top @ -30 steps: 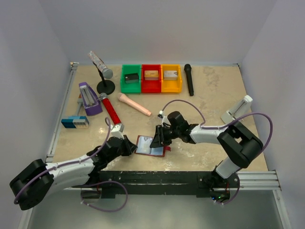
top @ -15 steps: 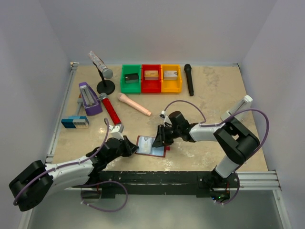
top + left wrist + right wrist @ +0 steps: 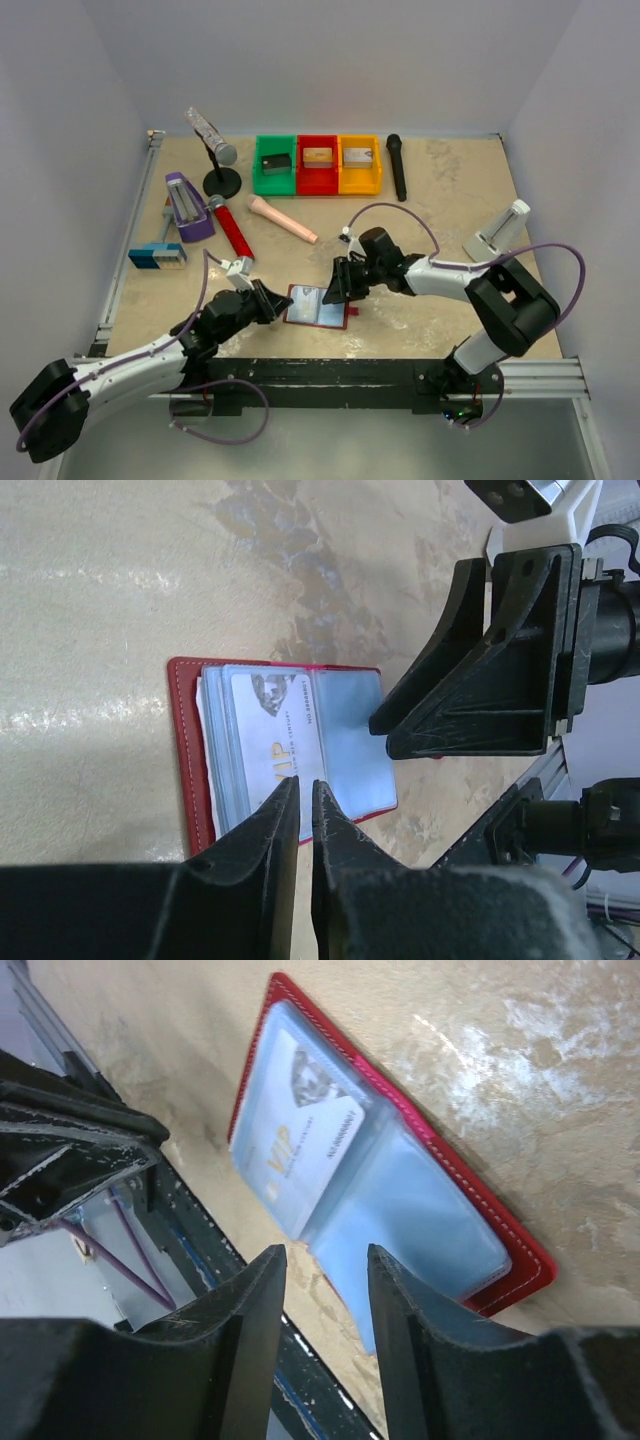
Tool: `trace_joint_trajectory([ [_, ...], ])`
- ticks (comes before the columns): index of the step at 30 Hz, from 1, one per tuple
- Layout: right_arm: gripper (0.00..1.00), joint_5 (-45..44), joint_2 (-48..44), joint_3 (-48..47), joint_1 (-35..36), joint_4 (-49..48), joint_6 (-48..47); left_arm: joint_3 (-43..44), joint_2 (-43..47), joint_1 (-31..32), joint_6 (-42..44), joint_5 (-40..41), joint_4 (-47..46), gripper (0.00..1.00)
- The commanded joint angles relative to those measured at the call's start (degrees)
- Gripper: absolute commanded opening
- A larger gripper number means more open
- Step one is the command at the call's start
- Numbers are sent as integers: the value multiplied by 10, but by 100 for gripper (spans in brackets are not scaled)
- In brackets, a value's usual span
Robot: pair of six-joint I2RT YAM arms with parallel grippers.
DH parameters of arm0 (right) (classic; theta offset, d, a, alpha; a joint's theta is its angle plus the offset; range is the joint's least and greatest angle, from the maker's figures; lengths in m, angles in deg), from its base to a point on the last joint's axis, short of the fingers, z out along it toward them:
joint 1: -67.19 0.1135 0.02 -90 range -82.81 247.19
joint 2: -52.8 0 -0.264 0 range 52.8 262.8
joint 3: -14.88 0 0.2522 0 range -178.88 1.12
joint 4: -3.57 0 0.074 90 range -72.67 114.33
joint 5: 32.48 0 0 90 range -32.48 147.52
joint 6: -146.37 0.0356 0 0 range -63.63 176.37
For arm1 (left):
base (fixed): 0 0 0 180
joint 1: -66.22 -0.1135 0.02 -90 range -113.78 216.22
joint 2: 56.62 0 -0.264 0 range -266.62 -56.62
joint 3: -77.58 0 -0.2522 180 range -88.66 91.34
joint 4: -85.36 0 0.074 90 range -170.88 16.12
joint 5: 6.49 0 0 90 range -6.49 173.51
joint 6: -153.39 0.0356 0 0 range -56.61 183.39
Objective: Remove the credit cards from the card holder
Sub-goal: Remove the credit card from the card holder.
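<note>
The dark red card holder (image 3: 317,306) lies open and flat near the table's front edge, with its pale blue clear pockets facing up. A pale grey credit card (image 3: 268,730) marked VIP sits in the left pocket (image 3: 298,1132); other credit cards are hidden. My left gripper (image 3: 276,299) is at the holder's left edge, its jaws (image 3: 298,783) almost together just above that card and nothing showing between them. My right gripper (image 3: 335,287) hovers over the holder's right side. Its jaws (image 3: 327,1252) stand apart and empty above the empty right pocket (image 3: 420,1210).
Green (image 3: 275,165), red (image 3: 318,164) and yellow (image 3: 359,164) bins stand at the back. A black microphone (image 3: 397,166), a red microphone (image 3: 231,228), a pink handle (image 3: 283,219), a microphone stand (image 3: 221,180), a purple device (image 3: 187,207) and a white stand (image 3: 497,232) lie around.
My right gripper's jaws have spread wider over the holder's right side. The left arm has shifted slightly while its tips stay at the holder's left edge. The holder has not moved.
</note>
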Motion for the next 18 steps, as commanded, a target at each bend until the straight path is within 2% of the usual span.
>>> trace_joint_trajectory([
  [1,45,-7,-43,-18,-2,9,1,-5,37,-6,23,29,40,16],
  [5,47,11,-40,-15,2,-20,30,25,-10,-20,48,5,33,15],
  [12,49,17,-21,-24,16,-44,55,34,-123,-27,44,-39,-52,12],
  [18,49,20,-3,-28,18,-50,60,35,-107,-27,45,-35,-42,12],
])
